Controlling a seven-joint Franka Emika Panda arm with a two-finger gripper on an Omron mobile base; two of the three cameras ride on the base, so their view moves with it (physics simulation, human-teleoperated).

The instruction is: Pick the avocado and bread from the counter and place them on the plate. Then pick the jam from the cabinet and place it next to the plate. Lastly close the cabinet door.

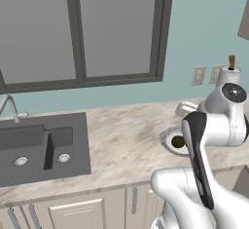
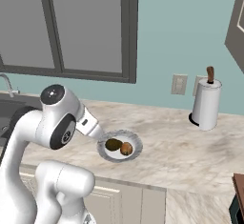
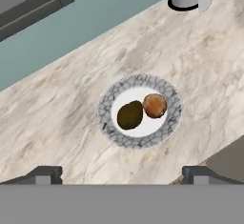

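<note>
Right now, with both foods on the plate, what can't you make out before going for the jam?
- Plate in the left base view: mostly hidden behind the arm; just the avocado peeks out.
- Cabinet: cut off by the right base view's edge, so its shelf and any jam are unseen.
- Gripper: only fingertips rise into the hand view, wide apart, empty.

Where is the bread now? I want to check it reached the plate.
The bread lies on the plate's white centre, touching the avocado; in the right base view it is the right-hand one of the two.
</note>
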